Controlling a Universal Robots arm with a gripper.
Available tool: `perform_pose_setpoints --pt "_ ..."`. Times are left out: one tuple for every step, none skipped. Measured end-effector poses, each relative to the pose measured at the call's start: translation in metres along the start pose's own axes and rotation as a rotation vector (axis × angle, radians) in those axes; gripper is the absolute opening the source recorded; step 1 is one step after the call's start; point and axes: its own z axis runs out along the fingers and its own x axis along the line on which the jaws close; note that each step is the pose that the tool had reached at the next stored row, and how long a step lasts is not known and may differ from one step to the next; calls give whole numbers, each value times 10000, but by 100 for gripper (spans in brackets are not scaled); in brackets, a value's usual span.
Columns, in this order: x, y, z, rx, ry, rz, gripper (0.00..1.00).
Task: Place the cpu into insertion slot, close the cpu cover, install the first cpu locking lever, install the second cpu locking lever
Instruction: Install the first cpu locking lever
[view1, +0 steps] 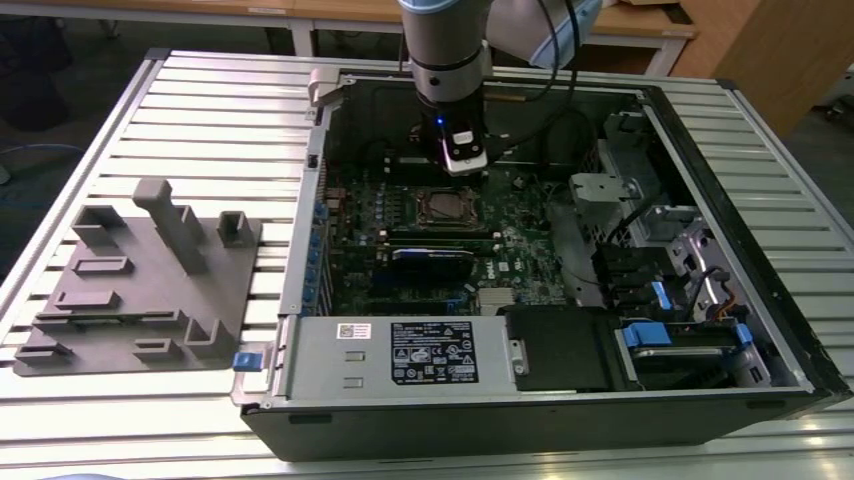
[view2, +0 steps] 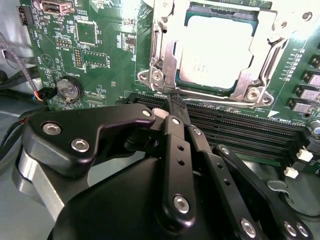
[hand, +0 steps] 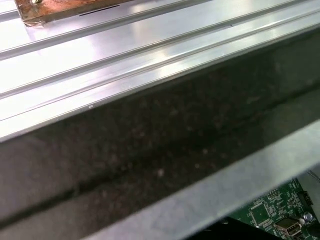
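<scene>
One grey robot arm (view1: 447, 50) reaches down into an open black computer case (view1: 561, 290) lying on a ribbed aluminium bench (view1: 200, 120), and its black gripper (view2: 175, 107) hangs just above the green circuit board (view2: 100, 55), close beside the socket. In the second wrist view the fingers (view2: 176, 130) are drawn together into a narrow point with nothing between them, their tip sitting right at the near edge of the socket frame, over the thin wire lever that runs along that edge.

The small flat square cpu with its dull silver-grey metal top (view2: 216, 52) lies seated in the square insertion slot with a silvery metal rim (view1: 438, 207). The thin silvery metal cpu cover with a square window (view2: 260, 65) is folded down flat around the chip, so that the chip's top shows through the window. Whether either lever is latched cannot be told.

Long black memory slots (view2: 235, 130) run alongside the socket, between it and the gripper's body, and a round silver coin battery (view2: 67, 89) sits on the board off to one side. In the exterior view a grey moulded parts holder (view1: 140, 280) rests on the bench toward the exterior view's left of the case, well apart from the arm. The first wrist view looks along the ribbed bench surface and the dark case wall (hand: 160, 145), with a corner of green board beyond.
</scene>
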Motion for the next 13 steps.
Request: perform_pose_setpoints --pt "-1 -2 -1 17 -6 -3 11" --pt "-1 -4 -1 39 -14 -8 11" --pt "-3 -6 -2 62 -24 -16 11" --pt "-4 -8 -2 86 -33 -23 11" --pt "-4 -9 -2 106 -42 -31 11" --pt "-4 -9 -2 124 -50 -38 11" --pt "-4 -10 -2 127 -51 -39 11" --pt "-4 -10 -3 129 -51 -41 11" --pt "-4 -10 -2 130 -51 -42 11" --pt "-4 -10 0 129 -51 -42 11" --pt "-3 -10 2 126 -53 -43 11" --pt "-3 -11 4 127 -53 -43 11" --pt "-2 -12 7 129 -53 -43 11"
